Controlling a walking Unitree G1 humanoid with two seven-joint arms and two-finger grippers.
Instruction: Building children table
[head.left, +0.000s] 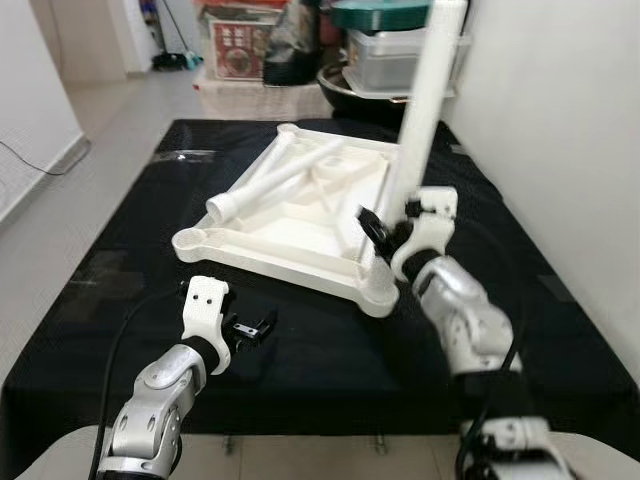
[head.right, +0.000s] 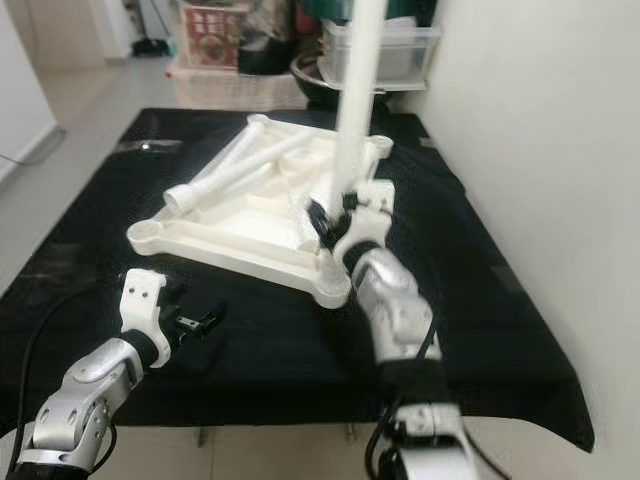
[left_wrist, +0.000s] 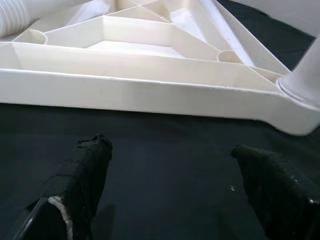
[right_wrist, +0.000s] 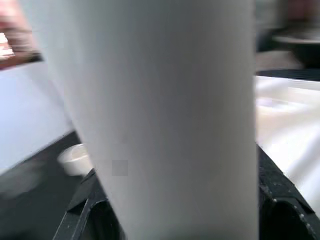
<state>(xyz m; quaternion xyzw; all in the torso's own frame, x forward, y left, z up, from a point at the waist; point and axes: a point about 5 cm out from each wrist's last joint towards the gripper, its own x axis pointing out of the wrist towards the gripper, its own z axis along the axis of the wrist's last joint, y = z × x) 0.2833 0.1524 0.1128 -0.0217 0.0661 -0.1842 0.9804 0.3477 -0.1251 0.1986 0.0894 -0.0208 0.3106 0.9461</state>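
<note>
A home: tiled floor (head.left: 110, 110), white walls (head.left: 560, 120), a black-clothed desk (head.left: 330, 340), with plastic storage boxes (head.left: 385, 58) and a broom (head.left: 176, 58) stacked beyond.

The upturned tabletop (head.left: 300, 240) lies on the cloth-covered surface (head.left: 120, 300), toward its far middle. Two loose legs (head.left: 275, 180) lie inside the tabletop's frame, slanting from its far side toward its left corner. A third leg (head.left: 425, 110) stands upright at the tabletop's near right corner. Storage bins (head.left: 385, 55) and boxes (head.left: 240, 45) sit on the floor beyond the surface's far edge.
</note>
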